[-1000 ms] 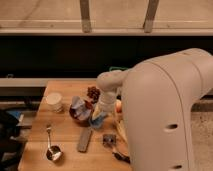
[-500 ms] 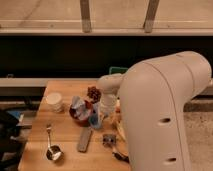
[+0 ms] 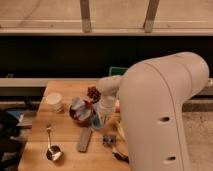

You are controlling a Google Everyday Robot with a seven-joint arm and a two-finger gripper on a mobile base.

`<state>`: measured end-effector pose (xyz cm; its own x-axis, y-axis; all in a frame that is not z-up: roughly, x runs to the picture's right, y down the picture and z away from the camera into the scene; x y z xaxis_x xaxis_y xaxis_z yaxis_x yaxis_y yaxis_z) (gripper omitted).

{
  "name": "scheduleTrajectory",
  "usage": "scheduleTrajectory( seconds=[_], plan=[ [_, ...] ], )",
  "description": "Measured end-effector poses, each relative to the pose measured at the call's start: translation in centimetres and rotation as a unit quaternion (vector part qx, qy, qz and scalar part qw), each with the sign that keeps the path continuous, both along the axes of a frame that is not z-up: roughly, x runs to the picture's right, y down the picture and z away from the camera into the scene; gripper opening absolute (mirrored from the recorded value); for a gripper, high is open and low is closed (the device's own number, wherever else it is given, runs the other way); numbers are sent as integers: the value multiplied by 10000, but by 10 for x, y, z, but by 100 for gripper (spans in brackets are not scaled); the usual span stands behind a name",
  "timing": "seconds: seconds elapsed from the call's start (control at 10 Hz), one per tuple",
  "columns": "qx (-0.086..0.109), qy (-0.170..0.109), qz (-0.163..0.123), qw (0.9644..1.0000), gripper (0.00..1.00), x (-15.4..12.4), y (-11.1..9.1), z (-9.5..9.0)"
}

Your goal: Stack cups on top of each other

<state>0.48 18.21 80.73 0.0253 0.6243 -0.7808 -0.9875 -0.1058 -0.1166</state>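
Our gripper [image 3: 101,114], mid-surface, open or closed we cannot tell, could clip the bowl [image 3: 76,117] while reaching the cream-white cup [image 3: 54,101] near the left edge.

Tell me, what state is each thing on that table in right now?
bowl: upright, holding some items.
white cup: upright, standing alone, nothing stacked on it.
blue cup: upright beside the bowl, right under the gripper.
measuring cup: upright, handle pointing away.
gripper: low over the blue cup.
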Motion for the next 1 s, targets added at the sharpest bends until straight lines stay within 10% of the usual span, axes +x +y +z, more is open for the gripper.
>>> scheduleTrajectory(
  seconds=[1.0],
  plan=[
    [1341, 220, -19, 9907, 0, -1, -144, -73]
  ],
)
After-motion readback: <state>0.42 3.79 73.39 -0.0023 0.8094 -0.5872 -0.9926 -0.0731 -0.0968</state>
